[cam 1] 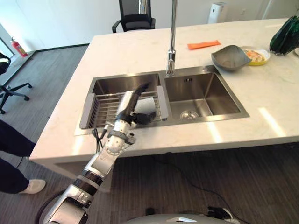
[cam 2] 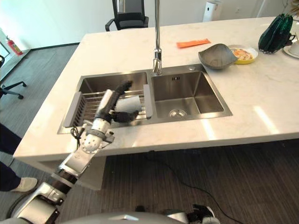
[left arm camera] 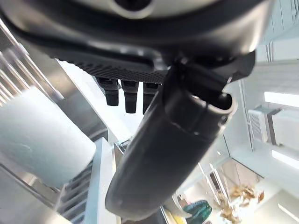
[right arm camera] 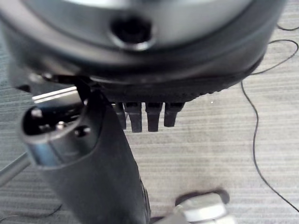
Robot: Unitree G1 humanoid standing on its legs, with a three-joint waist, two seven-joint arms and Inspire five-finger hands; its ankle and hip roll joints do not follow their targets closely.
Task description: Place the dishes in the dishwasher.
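Left hand [cam 1: 132, 108], centre-left of frame, fingers straight, holding nothing, over the rack [cam 1: 97, 109]; careless reaching could knock the white cup [cam 2: 127, 103] over.

Head stereo pair above sink [cam 1: 196, 100]

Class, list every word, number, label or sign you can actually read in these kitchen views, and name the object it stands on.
None: no text can be read on any object here.
The orange packet on the counter shows no legible print.
The fire extinguisher on the floor is too small for any label to be read.
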